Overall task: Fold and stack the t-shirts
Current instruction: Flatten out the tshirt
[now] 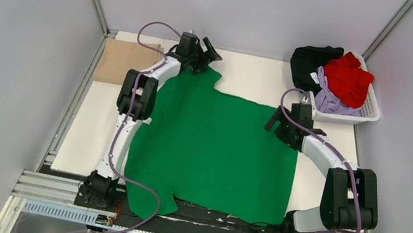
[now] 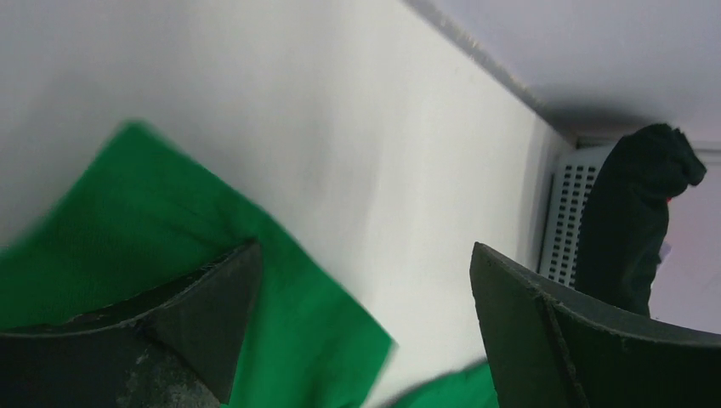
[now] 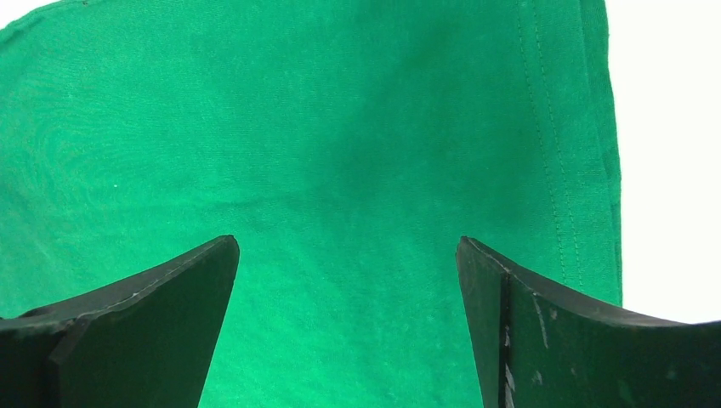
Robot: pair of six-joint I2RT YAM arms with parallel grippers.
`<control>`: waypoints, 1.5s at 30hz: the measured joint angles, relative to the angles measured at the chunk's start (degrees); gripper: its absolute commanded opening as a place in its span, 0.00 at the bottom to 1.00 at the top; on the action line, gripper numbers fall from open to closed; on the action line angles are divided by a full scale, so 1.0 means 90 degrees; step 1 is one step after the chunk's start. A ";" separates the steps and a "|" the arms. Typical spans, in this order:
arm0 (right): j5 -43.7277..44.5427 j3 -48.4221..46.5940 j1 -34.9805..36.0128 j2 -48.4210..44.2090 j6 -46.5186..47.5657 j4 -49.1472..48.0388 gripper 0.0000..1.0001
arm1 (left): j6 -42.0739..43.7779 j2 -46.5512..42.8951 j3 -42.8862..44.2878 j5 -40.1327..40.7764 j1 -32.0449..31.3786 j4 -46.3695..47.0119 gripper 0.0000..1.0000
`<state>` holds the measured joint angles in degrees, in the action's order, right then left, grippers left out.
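A bright green t-shirt point(image 1: 217, 150) lies spread flat over the middle of the white table, its near edge hanging over the front. My left gripper point(image 1: 205, 52) is open above the shirt's far left sleeve point(image 2: 212, 255), holding nothing. My right gripper point(image 1: 273, 123) is open over the shirt's far right edge, with green cloth point(image 3: 340, 170) and its stitched hem below the fingers. A folded tan shirt point(image 1: 121, 60) lies at the far left. Black point(image 1: 311, 61), red point(image 1: 348, 77) and lavender point(image 1: 329, 99) shirts sit in the basket.
The white plastic basket point(image 1: 368, 113) stands at the far right corner; it also shows in the left wrist view point(image 2: 565, 212) with the black shirt point(image 2: 633, 212) draped over its rim. Grey walls close in the table on three sides.
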<state>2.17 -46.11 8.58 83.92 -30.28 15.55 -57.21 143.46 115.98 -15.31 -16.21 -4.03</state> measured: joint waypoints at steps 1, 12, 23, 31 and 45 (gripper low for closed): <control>0.0010 0.0000 0.0000 0.0000 0.0005 -0.0002 1.00 | 0.0005 0.0352 0.0605 0.0000 -0.0012 -0.0138 1.00; 0.0192 0.0095 0.0000 -0.0386 0.0063 0.0051 1.00 | 0.1088 0.0262 0.1443 0.0607 -0.0192 -0.1688 1.00; 0.0087 0.0379 0.0002 -0.0969 0.0058 0.0461 1.00 | 0.2645 -0.4189 -0.2613 0.2108 -0.0738 -0.2963 1.00; -0.0063 0.0510 0.0002 -0.0894 0.0041 0.0714 1.00 | 0.2657 -0.4561 -0.4418 0.2050 -0.0814 -0.3135 1.00; 0.0017 -0.0197 0.0002 0.0500 0.0061 0.0886 1.00 | 0.2477 -0.3155 -0.3718 0.1831 -0.0583 -0.3116 1.00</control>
<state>2.33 -47.88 8.60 88.42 -29.74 23.53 -34.92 115.07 82.52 1.17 -21.45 -32.08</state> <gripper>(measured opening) 0.998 0.998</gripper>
